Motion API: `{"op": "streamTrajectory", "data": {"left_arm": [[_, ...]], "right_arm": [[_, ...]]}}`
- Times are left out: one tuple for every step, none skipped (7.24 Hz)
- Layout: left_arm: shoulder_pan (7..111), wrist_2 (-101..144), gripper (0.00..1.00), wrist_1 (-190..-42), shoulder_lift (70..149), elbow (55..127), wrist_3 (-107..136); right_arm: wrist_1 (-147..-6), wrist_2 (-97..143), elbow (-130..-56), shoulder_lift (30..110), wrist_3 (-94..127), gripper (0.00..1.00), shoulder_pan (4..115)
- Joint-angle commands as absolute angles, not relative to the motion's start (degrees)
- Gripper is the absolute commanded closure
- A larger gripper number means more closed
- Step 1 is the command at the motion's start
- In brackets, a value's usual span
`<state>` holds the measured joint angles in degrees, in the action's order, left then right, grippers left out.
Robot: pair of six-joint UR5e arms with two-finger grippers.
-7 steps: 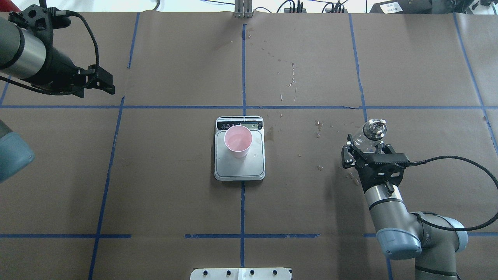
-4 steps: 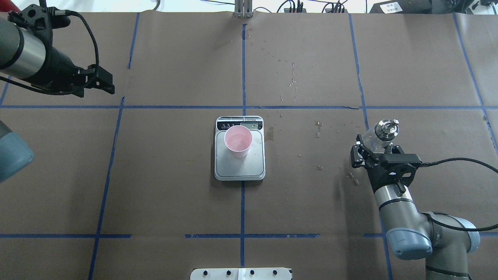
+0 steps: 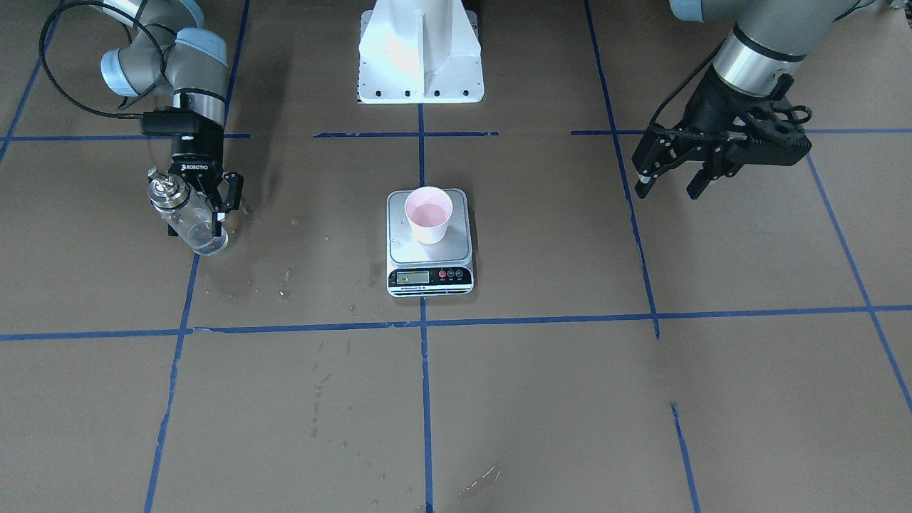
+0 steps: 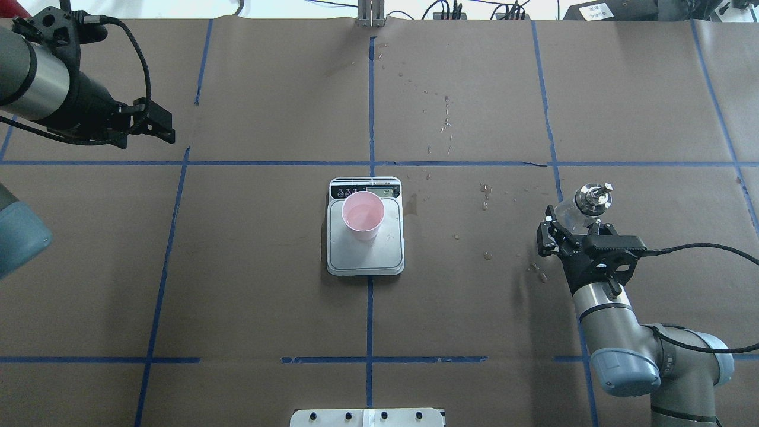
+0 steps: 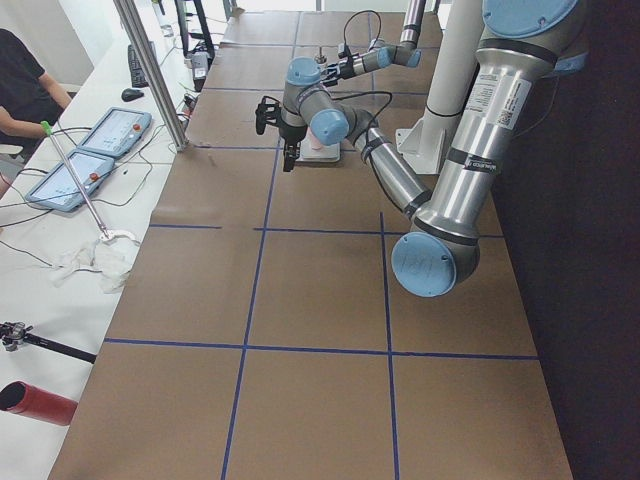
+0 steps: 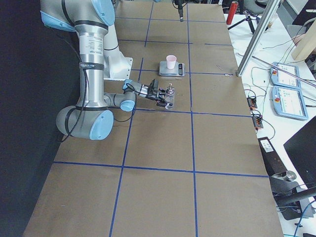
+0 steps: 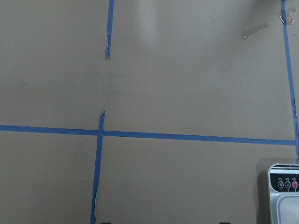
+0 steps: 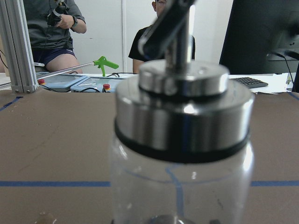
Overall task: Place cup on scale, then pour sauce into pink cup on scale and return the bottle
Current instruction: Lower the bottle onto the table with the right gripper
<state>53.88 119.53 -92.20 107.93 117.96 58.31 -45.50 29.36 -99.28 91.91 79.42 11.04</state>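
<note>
The pink cup [image 4: 363, 214] stands upright on the scale [image 4: 366, 255] at the table's middle; both also show in the front view, the cup [image 3: 428, 214] on the scale [image 3: 429, 279]. My right gripper [image 4: 573, 230] is shut on the clear glass bottle [image 4: 584, 203], upright and low over the table, far right of the scale. The bottle [image 8: 182, 140] fills the right wrist view and shows in the front view [image 3: 191, 222]. The sauce level is hard to see. My left gripper [image 3: 668, 187] is open and empty, far to the scale's left, above the table.
Wet drops and stains [image 4: 487, 255] mark the brown paper between the scale and the bottle. Blue tape lines [image 4: 370, 107] cross the table. The robot's base plate [image 3: 420, 50] sits at the near edge. The scale's corner [image 7: 285, 186] shows in the left wrist view.
My right gripper has carried the bottle further right, away from the scale, then slowed. The left arm, cup and scale have not moved.
</note>
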Motion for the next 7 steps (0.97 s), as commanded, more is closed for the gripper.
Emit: {"op": "streamTrajectory", "data": {"left_arm": [[53.9,119.6,0.17,-92.2,107.8,117.9,58.4],[53.9,119.5,0.17,-92.2,107.8,117.9,58.4],[53.9,119.5,0.17,-92.2,107.8,117.9,58.4],[53.9,119.5,0.17,-92.2,107.8,117.9,58.4],[53.9,119.5,0.17,-92.2,107.8,117.9,58.3],[53.9,119.5,0.17,-92.2,107.8,117.9,58.3],[53.9,119.5,0.17,-92.2,107.8,117.9,58.3]], "right_arm": [[-45.5,29.4,-98.9,91.8,79.5,1.00,10.9],[-45.5,29.4,-98.8,91.8,80.3,1.00,10.8],[-45.5,29.5,-98.5,91.8,80.4,1.00,10.8],[-45.5,29.5,-98.5,91.8,80.4,1.00,10.7],[-45.5,29.6,-98.4,91.8,80.4,1.00,10.7],[-45.5,29.6,-98.4,91.7,80.4,1.00,10.6],[-45.5,29.7,-98.3,91.7,80.5,1.00,10.6]]}}
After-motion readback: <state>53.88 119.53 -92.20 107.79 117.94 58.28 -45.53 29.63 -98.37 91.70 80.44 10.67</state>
